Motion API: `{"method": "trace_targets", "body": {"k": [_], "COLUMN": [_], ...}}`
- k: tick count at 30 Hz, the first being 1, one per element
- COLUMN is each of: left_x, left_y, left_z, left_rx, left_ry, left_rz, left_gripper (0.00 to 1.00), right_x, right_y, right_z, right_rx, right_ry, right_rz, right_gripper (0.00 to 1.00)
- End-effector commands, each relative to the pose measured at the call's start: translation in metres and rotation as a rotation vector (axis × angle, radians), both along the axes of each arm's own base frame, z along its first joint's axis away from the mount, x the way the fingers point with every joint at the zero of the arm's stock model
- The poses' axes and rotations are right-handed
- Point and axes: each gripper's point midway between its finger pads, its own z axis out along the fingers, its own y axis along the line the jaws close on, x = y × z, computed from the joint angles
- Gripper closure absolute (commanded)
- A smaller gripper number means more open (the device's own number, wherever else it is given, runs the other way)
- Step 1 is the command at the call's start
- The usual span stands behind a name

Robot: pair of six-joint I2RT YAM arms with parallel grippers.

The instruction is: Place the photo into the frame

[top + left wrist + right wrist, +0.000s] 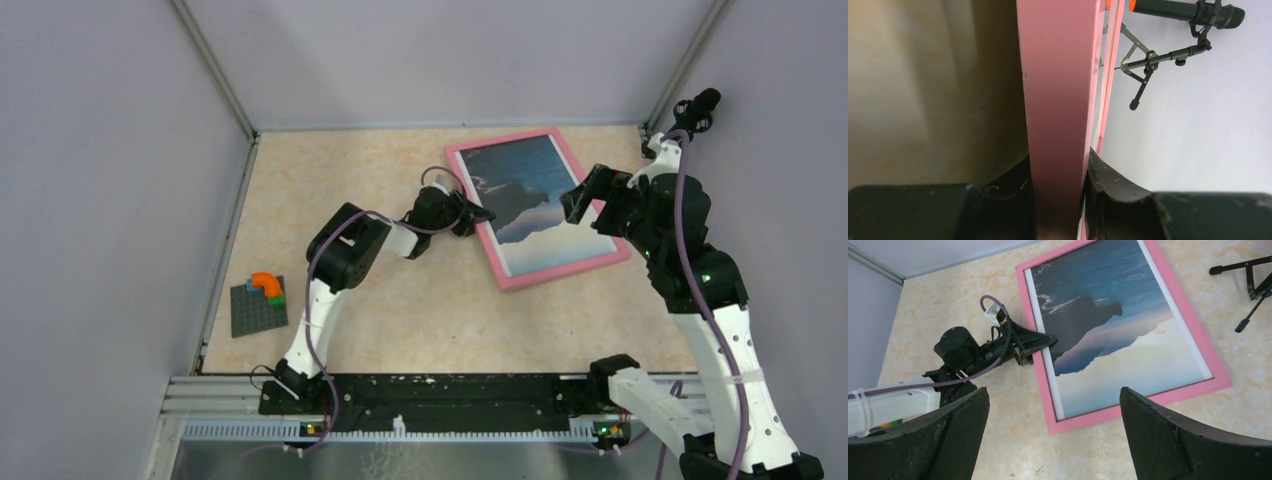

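The pink frame (560, 272) lies on the table at the back right, and the photo (535, 195) of blue sky, dark mountain and white clouds lies face up inside its opening. A white strip shows along the photo's left side (1045, 365). My left gripper (478, 218) is shut on the frame's left rail, one finger on each face of the rail (1058, 100). My right gripper (585, 195) is open and empty, hovering above the frame's right half. In the right wrist view its fingers (1168, 435) straddle the frame's near left corner (1058, 425) from well above.
A grey baseplate with orange and green bricks (258, 305) sits at the left near edge. A black microphone on a tripod (695, 110) stands by the right wall, close to the frame's far corner. Walls enclose the table on three sides.
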Motion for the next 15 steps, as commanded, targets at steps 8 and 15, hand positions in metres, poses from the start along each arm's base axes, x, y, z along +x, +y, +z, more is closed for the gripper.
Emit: {"method": "trace_targets", "body": {"k": [8, 15], "left_x": [-0.020, -0.053], "left_y": [-0.020, 0.035], "left_z": [0.005, 0.003], "left_rx": [0.065, 0.513], "left_ry": [0.116, 0.197], "left_rz": [-0.036, -0.127], "left_gripper": [0.50, 0.01], "right_x": [0.003, 0.003], "right_y": [0.000, -0.004], "right_z": [0.007, 0.010], "right_rx": [0.017, -0.005], "right_ry": [-0.032, -0.032], "right_rz": [-0.005, -0.016], "right_gripper": [0.01, 0.01]}}
